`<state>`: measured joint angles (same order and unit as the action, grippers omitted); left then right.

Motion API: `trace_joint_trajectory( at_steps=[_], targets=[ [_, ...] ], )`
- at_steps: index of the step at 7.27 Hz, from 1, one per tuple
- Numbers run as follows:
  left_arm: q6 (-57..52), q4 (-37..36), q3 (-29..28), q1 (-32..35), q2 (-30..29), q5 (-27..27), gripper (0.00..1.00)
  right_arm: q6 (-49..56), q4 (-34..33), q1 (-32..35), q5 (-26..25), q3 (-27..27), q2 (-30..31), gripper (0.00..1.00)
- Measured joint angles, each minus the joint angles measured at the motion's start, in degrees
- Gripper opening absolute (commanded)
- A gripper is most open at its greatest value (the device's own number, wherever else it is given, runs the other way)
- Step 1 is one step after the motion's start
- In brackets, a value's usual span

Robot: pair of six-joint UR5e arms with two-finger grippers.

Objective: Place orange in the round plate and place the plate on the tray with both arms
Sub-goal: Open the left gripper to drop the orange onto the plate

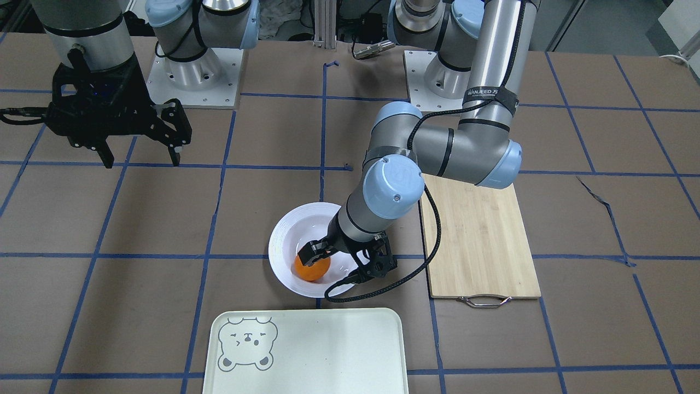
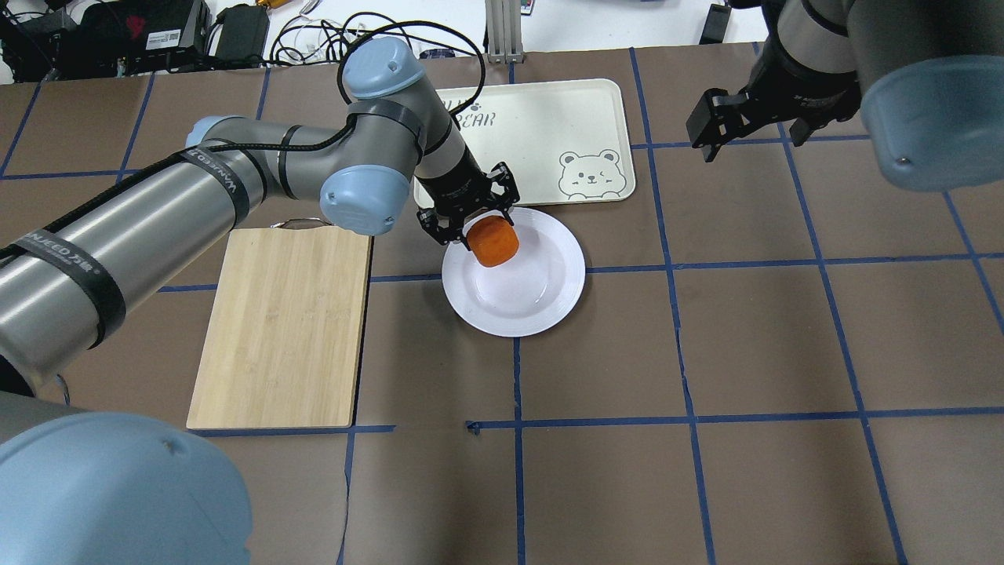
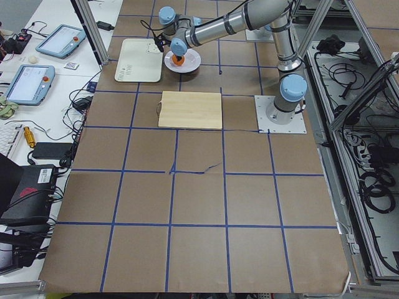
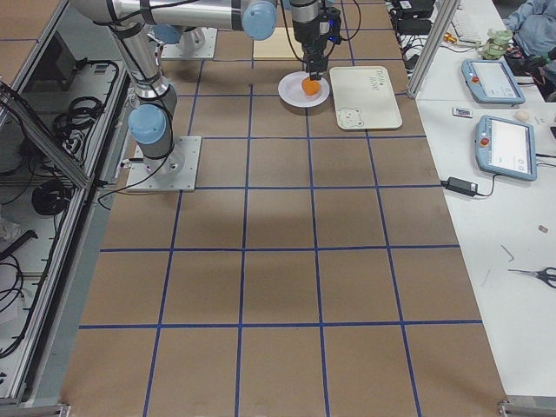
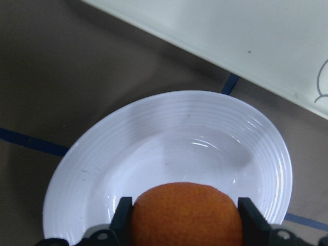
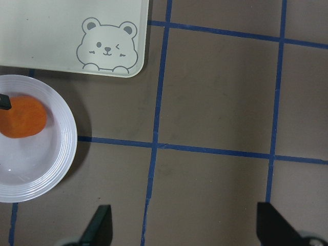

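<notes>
The orange (image 5: 185, 218) is between the left gripper's opening fingers, low over the round plate (image 2: 549, 312) (contact unclear), likely for release. The tray (image 2: 549, 118) lies just beside, toward the table's operator-side edge. The right gripper (image 1: 141, 160) hangs wide, empty, well apart.

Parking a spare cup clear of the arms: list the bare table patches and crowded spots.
Bare: the table on the robot's side of the round plate, beside the wooden cutting board; also to the robot's right of plate and tray, under the open right gripper. Crowded: between board and tray, where the left gripper is opening around the orange over the plate.
</notes>
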<state>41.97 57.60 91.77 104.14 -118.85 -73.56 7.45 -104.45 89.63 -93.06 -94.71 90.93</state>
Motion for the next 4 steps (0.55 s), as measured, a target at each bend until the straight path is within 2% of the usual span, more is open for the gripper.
trace_joint_trajectory(
  at_steps=[2, 4],
  targets=[
    [-1.9, 0.39, -0.87, -0.43, 2.02, -2.23, 1.0, -0.12, 0.01, -0.06, 0.27, -0.03, -0.77, 1.0],
    [-12.36, 5.65, -3.03, -3.88, 5.73, -8.03, 1.0, -0.54, -0.45, -0.03, 1.85, -1.29, -2.7, 1.0]
  ],
)
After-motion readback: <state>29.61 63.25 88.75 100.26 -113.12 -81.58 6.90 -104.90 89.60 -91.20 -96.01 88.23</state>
